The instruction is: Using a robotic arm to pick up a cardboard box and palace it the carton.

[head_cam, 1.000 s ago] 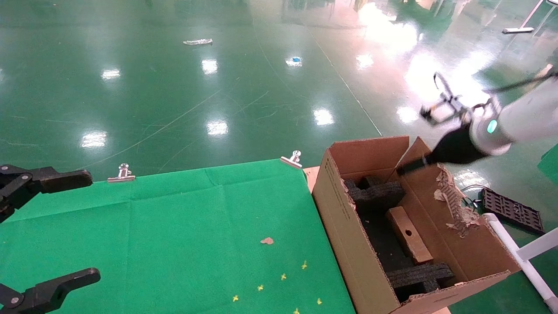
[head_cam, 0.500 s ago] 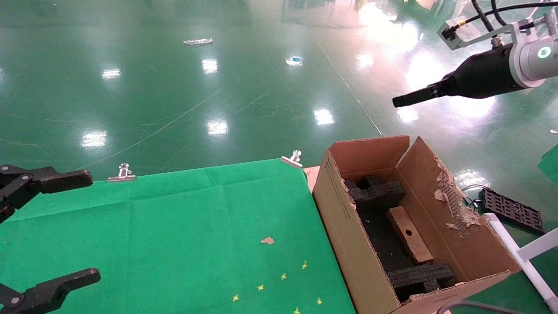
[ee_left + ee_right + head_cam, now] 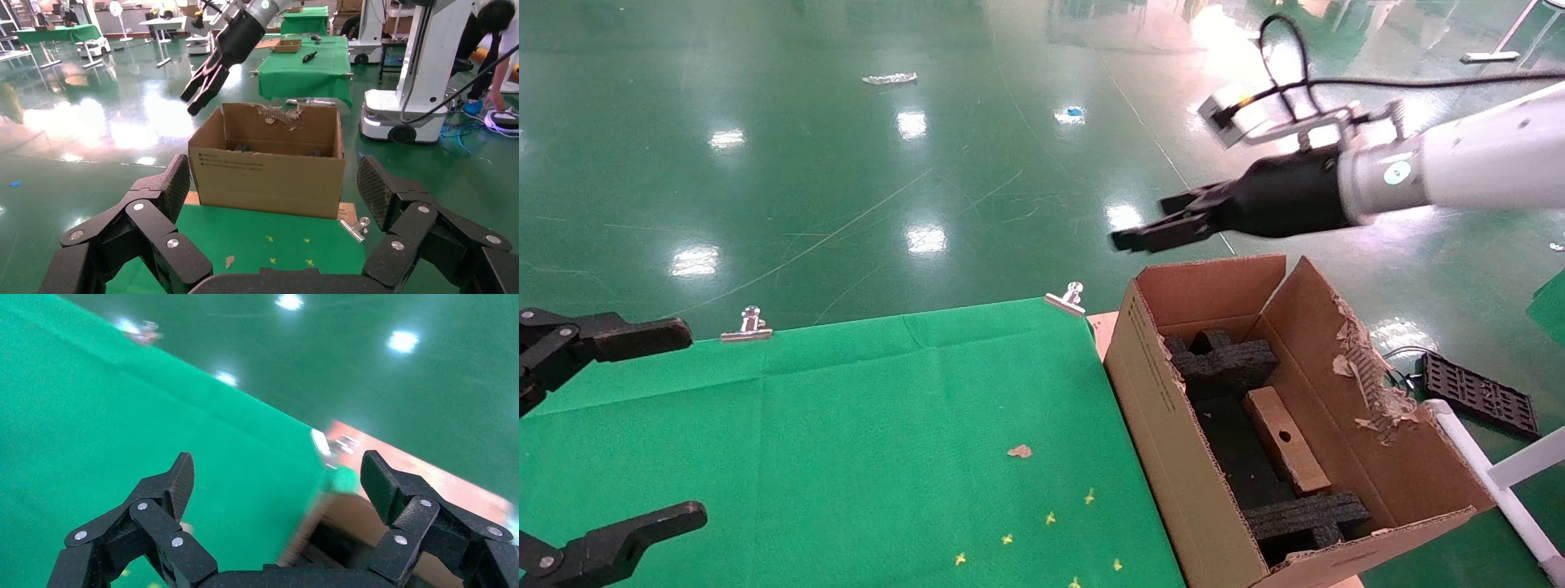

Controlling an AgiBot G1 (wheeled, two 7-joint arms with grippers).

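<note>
The small cardboard box (image 3: 1283,441) lies inside the carton (image 3: 1164,425), between two black foam inserts (image 3: 1226,363), with its round hole facing up. The white robotic arm (image 3: 1483,163) reaches in from the right. My right gripper (image 3: 1140,237) hangs open and empty in the air just above and beyond the carton's far left corner. In the right wrist view my right gripper (image 3: 276,478) is open over the green cloth and the carton's blurred edge (image 3: 367,520). My left gripper (image 3: 695,422) is parked open at the table's left edge. It is also open in the left wrist view (image 3: 273,177), facing the carton (image 3: 269,177).
A green cloth (image 3: 846,425) covers the table, held by metal clips (image 3: 750,324) (image 3: 1068,299). A cardboard scrap (image 3: 1019,450) and small yellow marks lie on it. The carton's right flap is torn (image 3: 1369,384). A black tray (image 3: 1479,394) and a white pipe frame (image 3: 1500,482) stand to the right.
My right arm rose from the carton's far right side, then swung left and down to above its far left corner. The small box stayed inside. The left arm has not moved.
</note>
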